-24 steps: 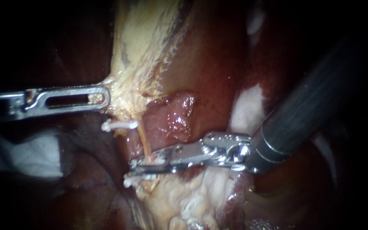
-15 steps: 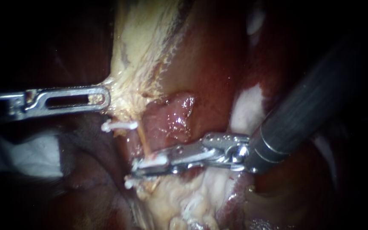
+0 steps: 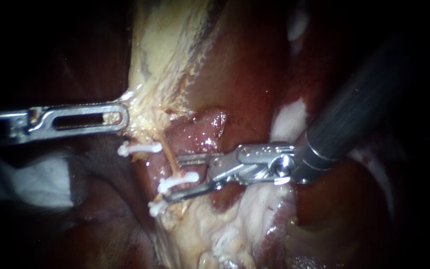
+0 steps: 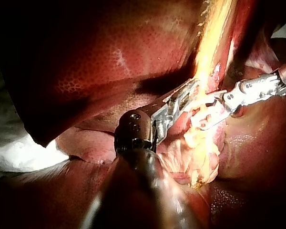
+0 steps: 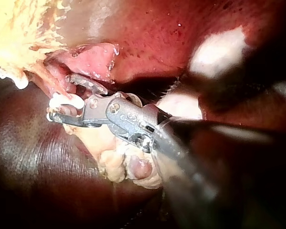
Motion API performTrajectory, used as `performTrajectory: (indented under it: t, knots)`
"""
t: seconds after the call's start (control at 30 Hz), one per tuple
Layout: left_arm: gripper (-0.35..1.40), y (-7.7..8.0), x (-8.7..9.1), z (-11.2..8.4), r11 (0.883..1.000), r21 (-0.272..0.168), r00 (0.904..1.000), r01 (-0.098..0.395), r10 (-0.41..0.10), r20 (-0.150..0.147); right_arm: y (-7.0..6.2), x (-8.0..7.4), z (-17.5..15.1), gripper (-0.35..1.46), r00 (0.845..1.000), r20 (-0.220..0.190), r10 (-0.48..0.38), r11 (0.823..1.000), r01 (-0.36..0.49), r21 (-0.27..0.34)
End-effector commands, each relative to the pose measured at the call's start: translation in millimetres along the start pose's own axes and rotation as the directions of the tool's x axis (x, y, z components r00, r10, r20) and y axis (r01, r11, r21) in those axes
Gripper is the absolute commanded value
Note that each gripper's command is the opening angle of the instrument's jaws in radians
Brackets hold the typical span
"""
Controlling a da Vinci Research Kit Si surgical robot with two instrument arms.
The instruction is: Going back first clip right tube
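Endoscope view: slender steel right instrument [image 3: 174,178], jaws apart and gripping nothing, small white clip [image 3: 179,181] lying between them on thin tan tube [image 3: 170,162]; slotted left instrument [image 3: 121,115] clamped on pale yellow tissue [image 3: 160,65]. Left wrist view adds both left jaws closed on that tissue, white cloth [image 4: 19,152] beside dark red liver [image 4: 109,52]

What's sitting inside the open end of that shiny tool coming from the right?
A white clip, fastened across a thin orange tube, lies inside the right instrument's open claw. The stretch of tube beneath the clip is covered, so cannot be seen.
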Motion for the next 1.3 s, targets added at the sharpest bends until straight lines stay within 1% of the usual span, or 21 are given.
performTrajectory:
  t: [0.03,0.2,0.3,0.4,0.5,0.77,0.9,1.03,1.07,1.2,1.3]
  knots:
    - [-0.35,0.0,0.0,0.0,1.000,-0.001,1.0000,0.000,0.000,0.000,-0.2,0.2,-0.5,0.60,1.000,0.000,-0.006,1.000,0.006,0.003]
    - [-0.35,0.0,0.0,-0.1,1.000,0.000,1.0000,0.000,0.000,-0.001,-1.1,0.5,-3.3,0.60,0.999,-0.006,-0.032,0.999,0.032,0.018]
    - [-0.35,0.0,0.0,-0.1,1.000,0.000,1.0000,0.000,0.000,-0.001,-1.5,0.8,-5.8,0.60,0.999,-0.010,-0.051,0.998,0.051,0.024]
    - [-0.35,0.1,-0.1,-0.1,1.000,0.000,1.0000,0.000,0.000,-0.001,-1.9,1.0,-8.5,0.60,0.998,-0.014,-0.063,0.998,0.063,0.020]
    - [-0.35,0.2,-0.1,-0.1,1.000,0.000,1.0000,0.000,0.000,-0.001,-2.2,1.2,-11.2,0.60,0.997,-0.026,-0.076,0.997,0.077,0.012]
    - [-0.35,0.5,-0.2,0.0,1.000,0.001,1.0000,-0.001,0.001,-0.001,-2.6,2.5,-17.4,0.60,0.994,-0.040,-0.102,0.995,0.102,-0.006]
    - [-0.35,0.8,0.0,0.3,1.000,0.001,1.0000,-0.003,0.003,0.000,-3.1,3.4,-19.3,0.60,0.994,-0.050,-0.098,0.995,0.098,-0.003]
    - [-0.35,1.7,0.7,1.3,1.000,-0.002,0.9999,-0.009,0.009,0.005,-3.7,4.4,-20.8,0.60,0.993,-0.057,-0.108,0.994,0.108,-0.006]
    - [-0.35,2.0,1.0,1.7,1.000,-0.004,0.9999,-0.010,0.010,0.011,-3.9,4.7,-21.1,0.60,0.992,-0.060,-0.112,0.994,0.112,-0.005]
    - [-0.35,2.8,2.4,3.7,1.000,-0.007,0.9998,-0.021,0.021,-0.006,-4.4,5.4,-21.8,0.60,0.992,-0.063,-0.113,0.994,0.113,-0.003]
    - [-0.35,3.3,3.2,5.9,1.000,-0.010,0.9994,-0.027,0.027,-0.019,-4.7,5.6,-21.9,0.60,0.991,-0.063,-0.118,0.993,0.118,-0.002]
